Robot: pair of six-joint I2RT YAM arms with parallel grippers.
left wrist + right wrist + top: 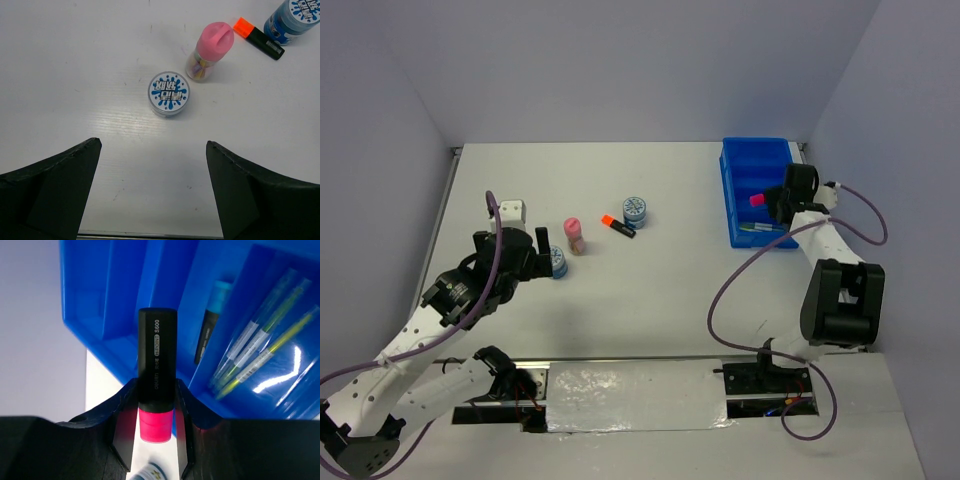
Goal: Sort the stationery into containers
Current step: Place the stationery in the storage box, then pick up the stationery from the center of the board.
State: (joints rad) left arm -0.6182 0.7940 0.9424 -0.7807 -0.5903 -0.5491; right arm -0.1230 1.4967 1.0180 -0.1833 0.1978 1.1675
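gripping a pink-capped highlighter (157, 355), right claw (156, 390) over blue tray (115, 295)

White table (650, 310) — lilac walls (620, 60) — silvery strip (630, 398) near edge.

Overhead rear view, wrist close-ups, tray (756, 160) shared

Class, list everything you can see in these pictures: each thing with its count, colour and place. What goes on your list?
tray: one, bright blue, far right of table
pink-capped highlighter: one, black, held above tray
blue-capped highlighter: one, black, lying in tray
thin pens: several, yellow-green, in tray
orange-capped highlighter: one, black, mid-table
round tubs: two, blue-white, mid-table and left
bottle: one, pink-capped, between tubs
table: one, white
left gripper: open, near left tub
right gripper: closed on pink-capped highlighter
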